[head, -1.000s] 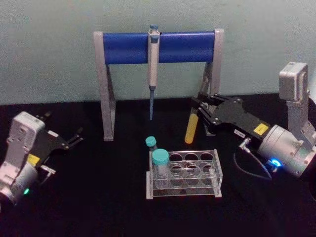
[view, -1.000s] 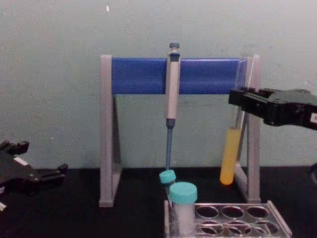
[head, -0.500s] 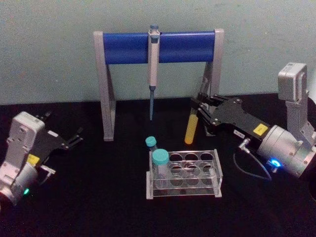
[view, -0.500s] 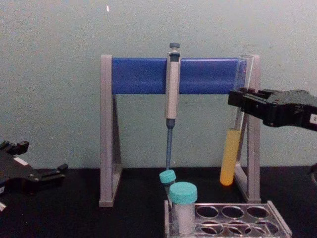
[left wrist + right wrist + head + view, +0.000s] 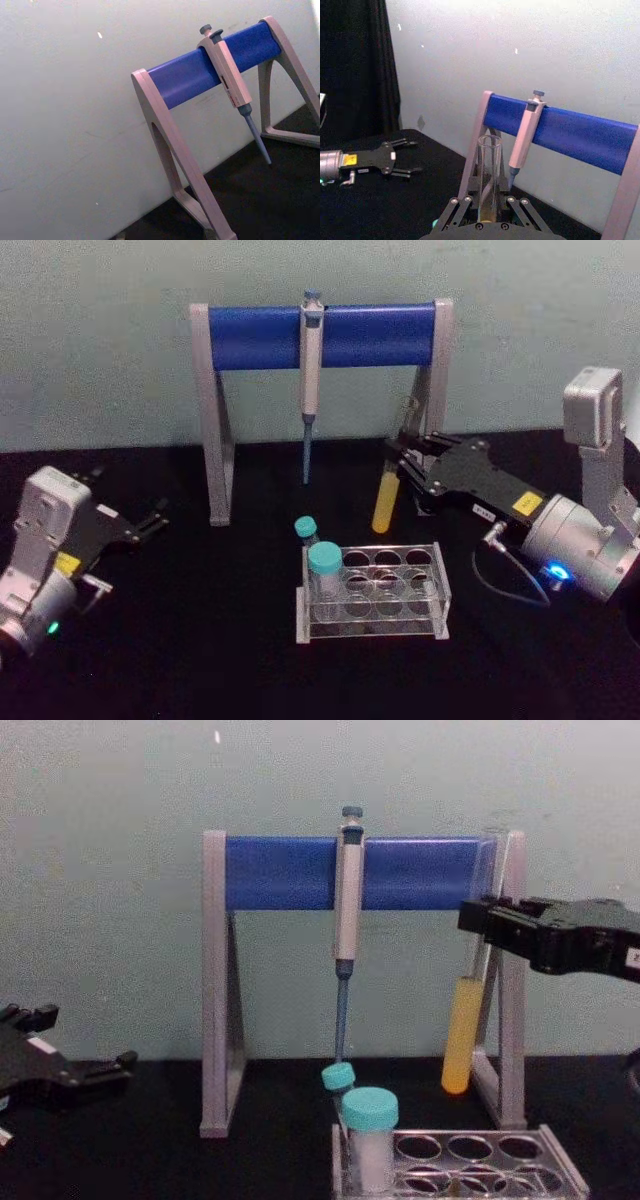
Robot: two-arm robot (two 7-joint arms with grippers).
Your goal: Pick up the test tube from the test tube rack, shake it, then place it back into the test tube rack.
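The test tube is a clear glass tube with yellow liquid in its lower part. It hangs in the air, slightly tilted, behind the test tube rack and clear of it. My right gripper is shut on the tube's upper half. From the chest, the test tube hangs in front of the stand's right leg, held by the right gripper above the test tube rack. The right wrist view shows the test tube upright between the fingers. My left gripper rests open at the far left of the table.
Two teal-capped vials stand in the rack's left end. Behind it is a grey-legged stand with a blue crossbar, with a pipette hanging from it. The table is black and the wall behind is pale.
The right gripper and the test tube have shifted very slightly to the left. The left arm has not moved.
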